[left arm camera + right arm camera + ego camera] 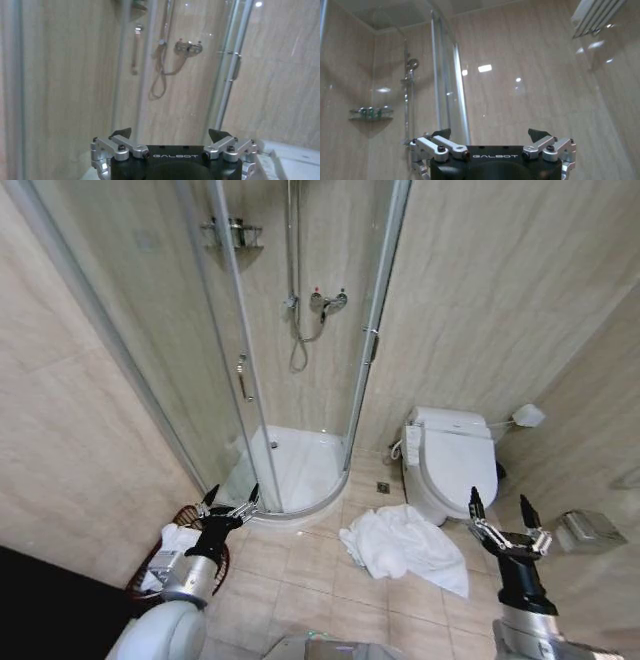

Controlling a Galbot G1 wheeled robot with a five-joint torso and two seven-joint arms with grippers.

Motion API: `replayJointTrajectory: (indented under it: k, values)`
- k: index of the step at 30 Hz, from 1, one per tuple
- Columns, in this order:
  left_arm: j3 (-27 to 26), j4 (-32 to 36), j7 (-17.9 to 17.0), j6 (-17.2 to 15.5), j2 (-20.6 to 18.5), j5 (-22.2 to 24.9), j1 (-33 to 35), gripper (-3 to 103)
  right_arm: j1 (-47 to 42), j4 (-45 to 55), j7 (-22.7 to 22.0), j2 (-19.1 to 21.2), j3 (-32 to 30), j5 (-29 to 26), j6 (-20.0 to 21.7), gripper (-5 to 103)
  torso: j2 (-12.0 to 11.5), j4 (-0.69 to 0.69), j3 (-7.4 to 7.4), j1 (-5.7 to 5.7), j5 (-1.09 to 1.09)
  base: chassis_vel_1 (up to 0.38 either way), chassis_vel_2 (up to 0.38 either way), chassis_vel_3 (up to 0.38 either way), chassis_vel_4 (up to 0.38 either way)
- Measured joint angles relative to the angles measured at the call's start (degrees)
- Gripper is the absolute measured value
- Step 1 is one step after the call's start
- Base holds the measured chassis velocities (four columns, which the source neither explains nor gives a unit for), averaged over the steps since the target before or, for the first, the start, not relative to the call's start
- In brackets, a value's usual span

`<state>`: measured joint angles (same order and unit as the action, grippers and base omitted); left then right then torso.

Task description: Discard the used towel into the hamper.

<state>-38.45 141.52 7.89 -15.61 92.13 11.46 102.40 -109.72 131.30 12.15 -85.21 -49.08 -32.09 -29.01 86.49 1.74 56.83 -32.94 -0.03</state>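
I am holding both arms raised with jaws wide open and empty, left gripper (232, 502) above the hamper (150, 565), right gripper (508, 521) near the toilet (452, 460), judging pickup not begun: the crumpled white towel (405, 547) lying on the floor tiles needs a descent.

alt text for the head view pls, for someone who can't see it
A white towel lies crumpled on the tiled bathroom floor between the shower and toilet. Both pincers are raised, open and empty: the left pincer over the hamper, which already holds white cloth, the right pincer beside the toilet.
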Motion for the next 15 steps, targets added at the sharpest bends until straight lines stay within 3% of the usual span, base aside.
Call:
replayJointTrajectory:
  k: [8,10,12,15]
  values:
    - [0.01,0.00,0.00,0.00,0.01,0.00,0.00,100,0.10,-0.75,-0.91,0.04,-0.16,-0.06,-1.01,100,0.00,0.01,0.01,-0.01,-0.01,-0.309,-0.318,0.308,0.306]
    - [0.01,0.01,0.00,0.00,0.03,0.00,0.01,100,0.13,-0.98,-0.92,0.13,-0.19,-0.09,-1.47,100,0.01,0.03,0.00,0.01,0.09,-0.366,-0.327,0.359,0.359]
    - [0.01,0.00,0.00,0.00,0.00,0.00,0.00,100,0.17,-1.10,-0.79,0.14,-0.23,-0.09,-1.84,100,-0.01,0.01,0.01,-0.01,0.01,-0.350,-0.374,0.385,0.374]
    - [0.03,0.02,0.04,0.01,0.03,0.00,0.00,100,0.27,-1.37,-0.55,0.15,-0.40,-0.10,-2.47,100,0.00,0.01,0.01,-0.01,0.10,-0.288,-0.262,0.307,0.223]
